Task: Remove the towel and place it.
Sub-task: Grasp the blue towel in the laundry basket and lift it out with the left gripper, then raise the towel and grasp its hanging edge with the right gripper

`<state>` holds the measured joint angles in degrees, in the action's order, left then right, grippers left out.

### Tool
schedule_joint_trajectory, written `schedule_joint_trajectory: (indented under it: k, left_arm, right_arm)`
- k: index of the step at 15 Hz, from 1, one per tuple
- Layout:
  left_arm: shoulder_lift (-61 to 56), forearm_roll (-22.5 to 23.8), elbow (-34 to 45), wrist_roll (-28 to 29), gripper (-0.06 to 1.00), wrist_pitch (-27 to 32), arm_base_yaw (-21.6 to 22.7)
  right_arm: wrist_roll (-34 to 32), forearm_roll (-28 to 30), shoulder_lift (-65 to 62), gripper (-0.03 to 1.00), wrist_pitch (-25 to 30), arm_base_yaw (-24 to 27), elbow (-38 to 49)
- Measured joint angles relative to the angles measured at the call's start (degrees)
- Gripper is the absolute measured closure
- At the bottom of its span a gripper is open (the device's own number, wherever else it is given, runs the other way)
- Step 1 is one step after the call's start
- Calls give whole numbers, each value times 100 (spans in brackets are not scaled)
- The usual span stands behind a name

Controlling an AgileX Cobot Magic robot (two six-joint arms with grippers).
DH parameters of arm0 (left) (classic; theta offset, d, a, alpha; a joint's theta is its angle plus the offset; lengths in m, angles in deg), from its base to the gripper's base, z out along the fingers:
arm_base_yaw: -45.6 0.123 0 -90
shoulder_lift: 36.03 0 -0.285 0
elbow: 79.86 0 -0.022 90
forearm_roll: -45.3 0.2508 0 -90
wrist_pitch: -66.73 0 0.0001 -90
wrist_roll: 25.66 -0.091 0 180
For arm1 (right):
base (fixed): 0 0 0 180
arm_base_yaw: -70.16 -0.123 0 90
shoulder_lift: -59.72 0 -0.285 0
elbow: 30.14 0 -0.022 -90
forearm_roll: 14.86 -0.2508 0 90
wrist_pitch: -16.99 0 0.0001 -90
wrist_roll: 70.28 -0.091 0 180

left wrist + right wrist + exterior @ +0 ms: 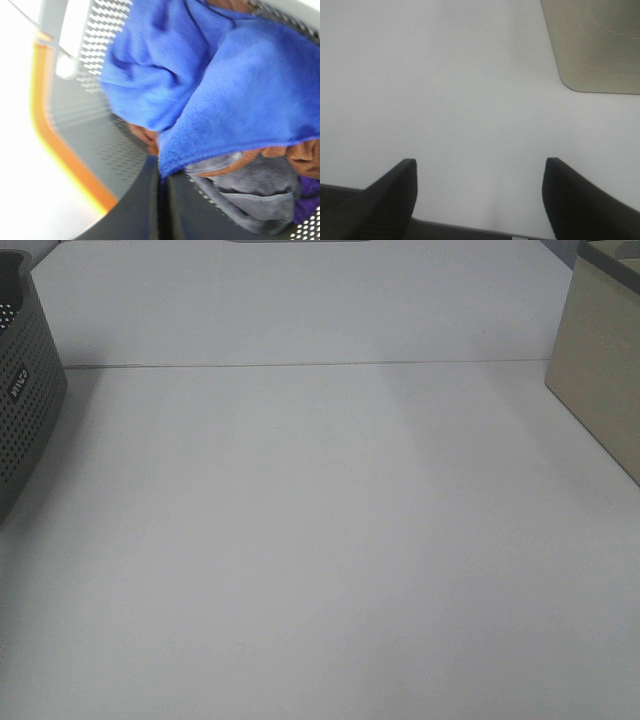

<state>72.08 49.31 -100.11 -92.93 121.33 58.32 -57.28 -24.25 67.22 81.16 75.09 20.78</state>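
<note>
The left claw point(160, 176) is pinching shut on an edge of the blue towel point(240, 85), which is lying bunched over other cloths point(250, 187) inside the perforated basket point(95, 130). The right claw point(480, 172) is hanging wide open, holding nothing, over the white worktop point(470, 75).

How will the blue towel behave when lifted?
Probably floppy: the blue towel folds and drapes over other cloths. Pinched only at its edge by the left hand, it would likely hang down. Plush pile should resist slipping.
</note>
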Motion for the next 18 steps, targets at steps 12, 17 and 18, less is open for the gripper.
schedule_joint_trajectory:
  k: [12, 17, 18]
  left_arm:
    - [-2481, 17, 0, 109, 94, -1558, -2005]
    - [-2452, 23, 0, 132, 94, -1765, -3466]
    - [-2395, 23, 0, 132, 94, -1816, -3741]
  right_arm:
    - [0, -264, 0, 27, -29, 0, -6]
    - [1558, -1891, 911, 27, -1301, 0, -46]
    - [2172, -2395, 1261, 27, -1513, 0, -46]
